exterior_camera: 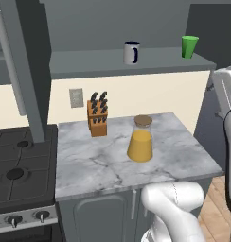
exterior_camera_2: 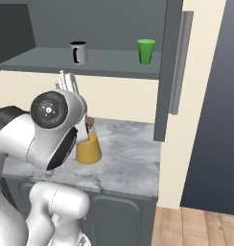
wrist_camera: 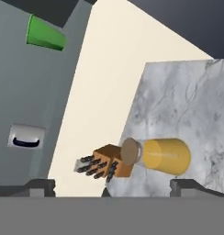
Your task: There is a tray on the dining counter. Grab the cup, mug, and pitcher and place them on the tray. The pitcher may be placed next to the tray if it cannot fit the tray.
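The pitcher [exterior_camera: 140, 142], a clear carafe of orange liquid with a brown lid, stands upright on the marble-topped cabinet counter [exterior_camera: 89, 163]. On the grey shelf [exterior_camera: 89, 64] above sit the mug [exterior_camera: 131, 52] and, to its right, the green cup [exterior_camera: 189, 46]. The right base view shows the mug [exterior_camera_2: 78, 52], the cup [exterior_camera_2: 146, 51] and the pitcher [exterior_camera_2: 92, 148], which is partly behind my arm. My gripper [wrist_camera: 114, 187] is open and holds nothing, well above the pitcher [wrist_camera: 162, 156], with the mug [wrist_camera: 25, 137] and cup [wrist_camera: 46, 34] off to one side. The tray and dining counter are out of view.
A wooden knife block [exterior_camera: 97, 116] stands at the back of the counter, left of the pitcher. A black stove [exterior_camera: 18, 175] adjoins the counter on the left. A tall grey cabinet panel [exterior_camera_2: 162, 67] bounds the shelf on the right. Wooden floor [exterior_camera_2: 195, 226] lies beyond.
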Tool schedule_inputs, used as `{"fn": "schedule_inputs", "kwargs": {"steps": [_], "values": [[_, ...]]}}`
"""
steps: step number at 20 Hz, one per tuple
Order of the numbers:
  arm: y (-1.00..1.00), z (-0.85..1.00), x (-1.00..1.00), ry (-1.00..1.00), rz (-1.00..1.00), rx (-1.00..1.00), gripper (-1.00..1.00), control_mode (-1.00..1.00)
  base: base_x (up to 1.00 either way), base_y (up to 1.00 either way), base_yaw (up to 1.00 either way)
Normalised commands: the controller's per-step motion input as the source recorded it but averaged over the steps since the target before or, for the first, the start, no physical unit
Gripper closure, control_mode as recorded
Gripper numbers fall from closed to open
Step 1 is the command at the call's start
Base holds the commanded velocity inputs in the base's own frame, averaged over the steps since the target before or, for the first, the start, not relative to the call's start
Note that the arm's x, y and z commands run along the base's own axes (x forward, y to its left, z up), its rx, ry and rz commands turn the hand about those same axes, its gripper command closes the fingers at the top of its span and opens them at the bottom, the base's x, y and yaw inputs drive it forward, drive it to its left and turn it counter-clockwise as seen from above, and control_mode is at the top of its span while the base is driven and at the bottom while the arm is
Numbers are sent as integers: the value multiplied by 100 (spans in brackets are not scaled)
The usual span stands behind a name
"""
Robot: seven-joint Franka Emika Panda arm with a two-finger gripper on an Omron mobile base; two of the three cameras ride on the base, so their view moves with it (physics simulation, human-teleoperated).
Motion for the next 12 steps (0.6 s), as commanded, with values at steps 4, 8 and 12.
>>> {"fn": "schedule_inputs", "kwargs": {"steps": [4, 8, 12], "values": [[-3, 50, 4, -1, -14, 14, -100, -100, 0, 0, 0], [-1, 31, 19, 0, -19, 6, -100, -100, 0, 0, 0], [-17, 19, 24, -3, -7, 0, -100, -100, 0, 0, 0]]}}
